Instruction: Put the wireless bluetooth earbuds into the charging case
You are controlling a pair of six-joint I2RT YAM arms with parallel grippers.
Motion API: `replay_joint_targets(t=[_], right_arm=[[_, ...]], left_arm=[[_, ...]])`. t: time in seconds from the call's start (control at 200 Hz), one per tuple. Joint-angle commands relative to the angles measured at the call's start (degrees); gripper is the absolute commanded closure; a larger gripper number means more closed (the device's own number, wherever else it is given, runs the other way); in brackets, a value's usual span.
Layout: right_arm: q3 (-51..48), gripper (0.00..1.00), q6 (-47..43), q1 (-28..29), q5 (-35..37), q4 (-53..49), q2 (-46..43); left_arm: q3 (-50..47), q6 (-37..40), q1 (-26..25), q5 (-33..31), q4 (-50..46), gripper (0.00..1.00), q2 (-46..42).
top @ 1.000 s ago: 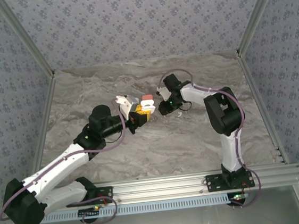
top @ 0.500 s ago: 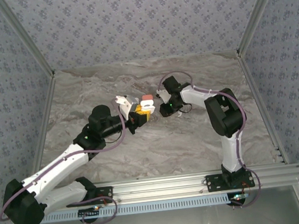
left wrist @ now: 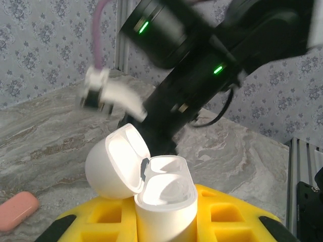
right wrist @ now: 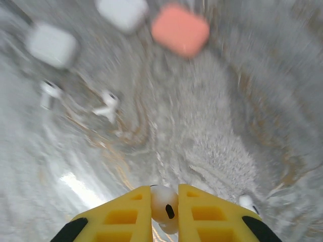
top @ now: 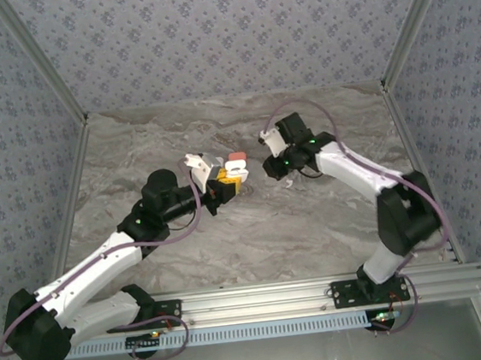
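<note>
An open white charging case (left wrist: 164, 194) stands upright between my left gripper's (left wrist: 164, 224) yellow fingers, its lid (left wrist: 117, 162) tipped back to the left and its wells looking bare. From above, the left gripper (top: 226, 181) holds it mid-table. My right gripper (right wrist: 165, 196) is shut on a white earbud (right wrist: 164, 206), lifted above the marble. Seen from the top camera, the right gripper (top: 271, 167) hangs just right of the case. Loose white earbuds (right wrist: 107, 105) (right wrist: 49, 92) lie on the table, and a further one (right wrist: 246, 201) sits beside the right finger.
A coral case (right wrist: 180, 29) and two white cases (right wrist: 122, 11) (right wrist: 52, 45) lie shut on the marble table (top: 313, 215). The coral case (left wrist: 17, 210) also lies left of my left gripper. The right arm (left wrist: 202, 65) looms dark behind the open case.
The right arm has swung its elbow out to the right and down; its gripper, now holding the earbud, shifted slightly right of the case. The left arm held still.
</note>
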Motion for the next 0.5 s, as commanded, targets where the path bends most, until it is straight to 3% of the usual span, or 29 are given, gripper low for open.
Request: replay_joint_targets(t=[0.0,0.21,0.495], right_arm=[[-2.9,0.84,0.4,0.2,-2.5,2.6,-8.2],[-5.1,0.85,0.0,2.7,-7.5,7.2,-20.1],[-6.8,0.85,-1.8,8.5,-6.0,14.2,-27.4]], left_arm=[[-0.2,-0.5,-0.4,1.0,3.7,1.00,0.9],[0.4,-1.2,-0.4,2.7,5.5,1.00,3.3],[0.8,-1.4,-0.5,4.0,6.3,1.00,4.5]])
